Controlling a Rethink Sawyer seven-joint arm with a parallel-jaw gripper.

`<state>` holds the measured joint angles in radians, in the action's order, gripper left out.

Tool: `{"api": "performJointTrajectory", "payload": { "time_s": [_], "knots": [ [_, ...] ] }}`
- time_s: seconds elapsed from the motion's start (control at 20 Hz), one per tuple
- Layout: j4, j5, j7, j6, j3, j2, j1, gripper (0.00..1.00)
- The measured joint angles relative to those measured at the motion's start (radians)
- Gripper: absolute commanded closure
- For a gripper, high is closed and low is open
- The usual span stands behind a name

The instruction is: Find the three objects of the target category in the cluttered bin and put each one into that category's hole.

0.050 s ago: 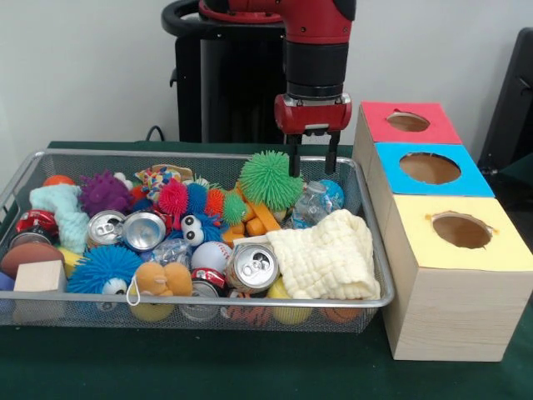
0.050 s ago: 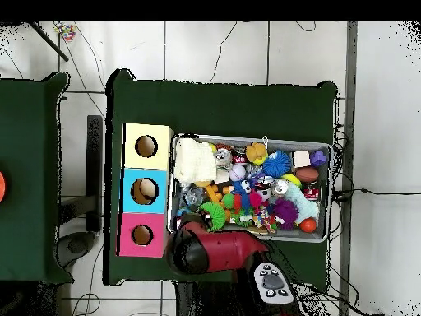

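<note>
My gripper hangs open over the back right corner of the wire bin, with nothing between its fingers. Its tips are level with the bin's rim, just right of a green spiky ball and above a crushed clear bottle. Among the clutter lie drink cans, a folded yellow cloth, a blue spiky ball and a baseball. In the overhead view the red arm covers the gripper at the bin's lower left corner.
Three wooden boxes with round holes stand beside the bin: red, blue and yellow. A wooden block and a small football lie at the bin's left end.
</note>
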<state>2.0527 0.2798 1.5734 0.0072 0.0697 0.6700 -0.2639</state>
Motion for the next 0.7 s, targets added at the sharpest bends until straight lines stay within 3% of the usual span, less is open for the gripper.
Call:
{"api": "performJointTrajectory", "payload": {
  "time_s": [0.3,0.7],
  "knots": [
    [0.0,0.0,0.0,0.0,0.0,0.0,-0.021,0.0],
    [0.0,0.0,0.0,0.0,-0.015,0.002,0.006,0.0]
  ]
}}
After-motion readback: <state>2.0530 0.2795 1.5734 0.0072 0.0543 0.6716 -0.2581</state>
